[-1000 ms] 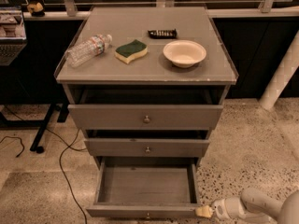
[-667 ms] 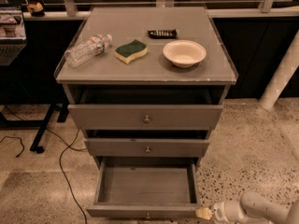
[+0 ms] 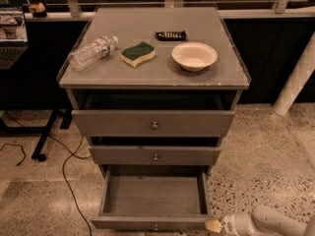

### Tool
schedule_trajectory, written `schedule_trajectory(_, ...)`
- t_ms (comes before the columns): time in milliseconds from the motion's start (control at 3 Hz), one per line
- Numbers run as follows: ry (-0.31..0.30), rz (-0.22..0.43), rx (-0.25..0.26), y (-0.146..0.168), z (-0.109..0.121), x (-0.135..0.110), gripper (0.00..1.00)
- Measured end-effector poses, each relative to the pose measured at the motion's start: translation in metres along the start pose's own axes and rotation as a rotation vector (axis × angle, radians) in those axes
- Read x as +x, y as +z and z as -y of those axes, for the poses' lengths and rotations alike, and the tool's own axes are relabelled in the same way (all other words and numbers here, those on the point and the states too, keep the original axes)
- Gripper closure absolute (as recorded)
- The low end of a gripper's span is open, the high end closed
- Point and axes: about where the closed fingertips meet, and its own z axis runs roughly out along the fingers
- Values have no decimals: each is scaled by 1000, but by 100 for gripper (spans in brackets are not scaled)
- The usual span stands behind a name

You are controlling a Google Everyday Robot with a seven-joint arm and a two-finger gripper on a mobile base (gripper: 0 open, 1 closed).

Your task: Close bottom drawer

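Observation:
The bottom drawer of the grey cabinet is pulled far out, and its inside is empty. Its front panel with a small knob lies at the lower edge of the camera view. My gripper is low at the bottom right, its tip right at the right end of that front panel. The white arm trails off to the right behind it. The middle drawer and the top drawer above stand slightly out.
On the cabinet top lie a plastic bottle, a green and yellow sponge, a white bowl and a dark snack bar. A black cable crosses the speckled floor at the left. A white pole stands at the right.
My gripper and arm have shifted slightly, staying beside the right end of the bottom drawer's front. The drawer is as far out as before.

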Motion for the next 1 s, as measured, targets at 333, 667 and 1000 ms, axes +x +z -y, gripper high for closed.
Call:
schedule_trajectory(333,-20,-4,-7,9,0,-9,100)
schedule_trajectory(667,-46,-13,-22,17,-3,-23,100)
schedule_trajectory(1000,-45,-13,-22,17,-4,-22,100)
